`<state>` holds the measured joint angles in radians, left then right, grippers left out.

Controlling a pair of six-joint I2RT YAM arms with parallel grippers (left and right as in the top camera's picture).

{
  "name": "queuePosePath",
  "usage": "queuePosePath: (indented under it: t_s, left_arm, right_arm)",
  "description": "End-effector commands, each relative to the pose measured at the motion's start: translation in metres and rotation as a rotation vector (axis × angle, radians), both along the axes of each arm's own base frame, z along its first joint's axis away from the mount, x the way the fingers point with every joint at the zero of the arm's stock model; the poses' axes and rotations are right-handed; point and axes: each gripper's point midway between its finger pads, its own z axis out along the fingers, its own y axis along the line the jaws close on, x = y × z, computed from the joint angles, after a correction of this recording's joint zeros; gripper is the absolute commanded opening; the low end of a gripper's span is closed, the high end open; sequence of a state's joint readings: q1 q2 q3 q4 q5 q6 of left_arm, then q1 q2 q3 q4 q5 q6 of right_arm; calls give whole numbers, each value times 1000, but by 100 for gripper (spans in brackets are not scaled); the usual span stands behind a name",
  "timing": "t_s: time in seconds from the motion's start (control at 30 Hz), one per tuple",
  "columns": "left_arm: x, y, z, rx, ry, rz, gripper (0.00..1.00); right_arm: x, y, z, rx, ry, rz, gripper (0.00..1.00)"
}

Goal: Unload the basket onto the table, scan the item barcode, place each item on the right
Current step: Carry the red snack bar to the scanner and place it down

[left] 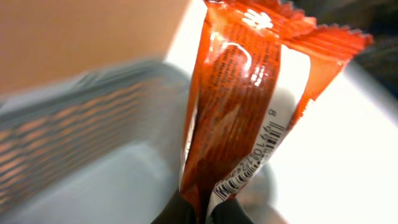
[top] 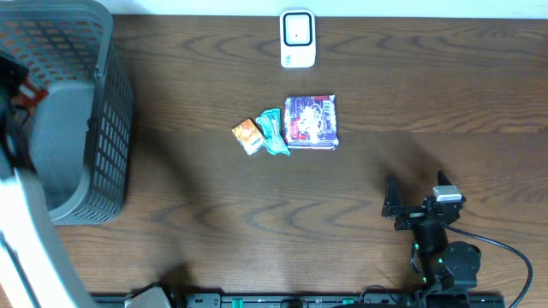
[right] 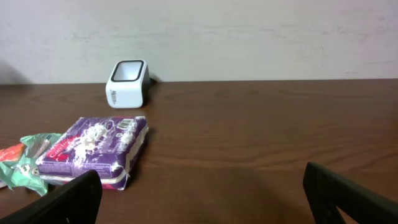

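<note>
Left gripper (left: 202,213) pressed shut on the bottom edge of an orange snack packet (left: 236,106), held upright over the grey basket (top: 107,128) at the table's left end. Barcode (left: 249,173) shows on the packet's white seam, close to the pinch. Right gripper (top: 417,190) spread wide, idle, low right. Step, as I read it: item picked, not yet scanned. Next move wants a carry across to the white scanner (top: 298,38) at the far edge, barcode turned to its window, clear of the purple pack (top: 311,121).
</note>
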<state>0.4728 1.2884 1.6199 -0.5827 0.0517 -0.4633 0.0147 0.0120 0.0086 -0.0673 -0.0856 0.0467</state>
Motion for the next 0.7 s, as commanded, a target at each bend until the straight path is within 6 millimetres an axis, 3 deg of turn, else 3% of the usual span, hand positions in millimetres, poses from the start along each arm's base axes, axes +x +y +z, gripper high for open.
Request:
queuePosePath:
  t_s: [0.0, 0.07, 0.13, 0.23, 0.5, 0.67]
  left_arm:
    - [0, -80, 28, -12, -92, -303, 7]
    - [0, -127, 35, -8, -111, -433, 7]
    - [6, -158, 28, -16, -91, -516, 7]
    - [20, -196, -10, -23, 29, -571, 7]
    - [58, -254, -176, 46, 578, -592, 7]
    - [74, -276, -274, 48, 825, -621, 7]
  right_arm:
    - [0, -4, -1, -11, 0, -18, 99]
    - [0, -4, -1, -11, -1, -18, 99]
    - [0, -4, -1, -11, 0, -18, 99]
    - [0, -4, -1, -11, -1, -18, 99]
    - [0, -4, -1, -11, -1, -18, 99]
    - [0, -4, -1, -11, 0, -18, 99]
